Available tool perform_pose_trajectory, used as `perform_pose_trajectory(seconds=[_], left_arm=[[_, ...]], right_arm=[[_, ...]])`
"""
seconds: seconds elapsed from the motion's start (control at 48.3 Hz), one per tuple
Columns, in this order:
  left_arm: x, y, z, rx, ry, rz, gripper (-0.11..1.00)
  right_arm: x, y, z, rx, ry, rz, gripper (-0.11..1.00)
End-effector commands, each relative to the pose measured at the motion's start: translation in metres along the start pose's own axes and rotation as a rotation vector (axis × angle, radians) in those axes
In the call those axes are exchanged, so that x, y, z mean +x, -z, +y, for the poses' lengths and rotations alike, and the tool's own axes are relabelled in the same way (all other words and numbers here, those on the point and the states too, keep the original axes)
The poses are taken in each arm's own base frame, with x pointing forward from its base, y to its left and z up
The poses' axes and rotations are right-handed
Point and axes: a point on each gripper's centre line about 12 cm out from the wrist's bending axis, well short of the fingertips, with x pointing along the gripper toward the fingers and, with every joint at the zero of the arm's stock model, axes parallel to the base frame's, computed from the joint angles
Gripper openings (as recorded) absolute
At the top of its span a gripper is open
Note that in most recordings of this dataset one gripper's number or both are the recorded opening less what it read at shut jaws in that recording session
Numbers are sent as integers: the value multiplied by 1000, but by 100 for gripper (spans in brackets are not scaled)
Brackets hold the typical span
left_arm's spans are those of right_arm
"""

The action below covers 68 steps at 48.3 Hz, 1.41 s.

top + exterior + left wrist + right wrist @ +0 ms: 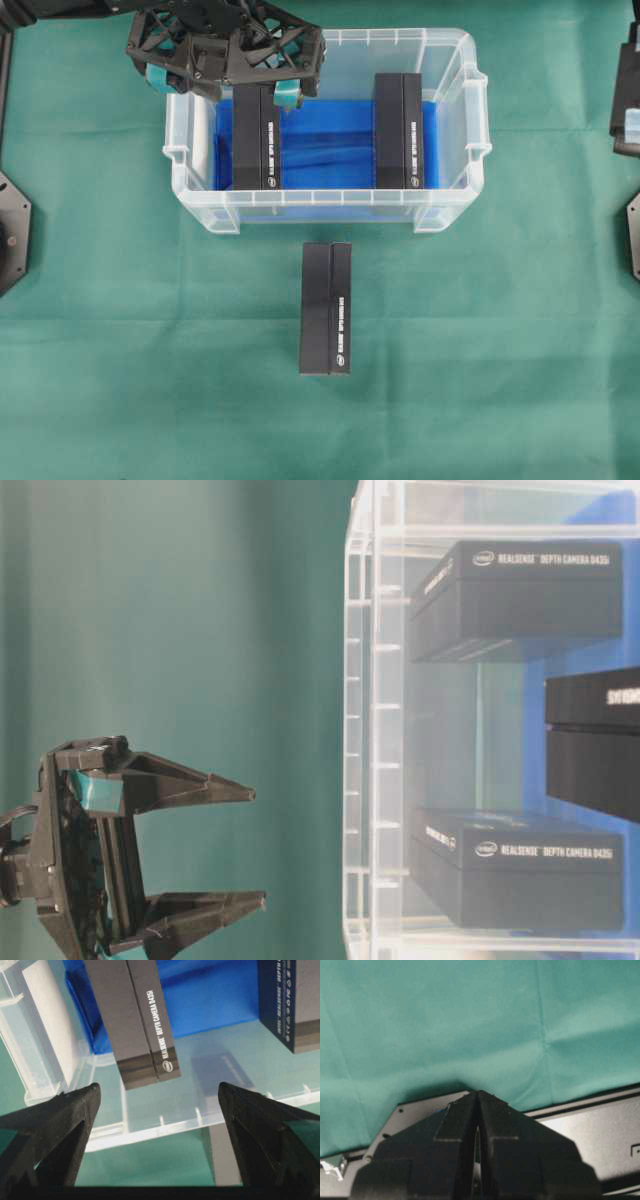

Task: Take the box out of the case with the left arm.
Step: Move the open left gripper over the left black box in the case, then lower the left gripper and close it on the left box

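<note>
The left hand point(225, 85) hangs over the far left corner of the case point(455, 60), its black lattice fingers spread wide with nothing between them. One teal pad point(287, 95) sits above the far end of the left box point(257, 137); the other lies outside the case's left wall. From the left wrist view the two finger tips frame the case's clear rim, and the box shows between them, well clear of both. In the table-level view the hand point(250, 848) stands outside the case, finger tips pointing toward its wall.

Inside the case, on the blue cloth point(325, 140), two black boxes lie parallel, the left box near the left wall and the right box point(400, 130) toward the right wall, well apart. A third box point(326, 308) lies on the green counter point(120, 350) just in front of the case.

The right hand point(478, 1097) is parked at the right edge of the counter, its fingers pressed together, pointing down at the green cloth and a black base plate point(590, 1130)
</note>
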Motion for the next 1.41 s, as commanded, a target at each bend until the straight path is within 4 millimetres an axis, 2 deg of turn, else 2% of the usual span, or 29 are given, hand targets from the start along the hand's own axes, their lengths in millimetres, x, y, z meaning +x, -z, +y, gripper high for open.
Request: perform_pose_trajectory(seconds=[0.0, 0.207, 0.414, 1.387], left_arm=[[-13, 1, -1, 0, 33, -12, 94], [-11, 1, -2, -1, 33, -12, 94], [0, 3, 1, -14, 10, -1, 94], [86, 15, 14, -59, -11, 9, 94]], right_arm=[[-3, -1, -1, 3, 1, -9, 2], [-3, -2, -1, 3, 0, -11, 2], [-3, -2, -1, 3, 0, -11, 2], [-3, -1, -1, 3, 0, -11, 2]])
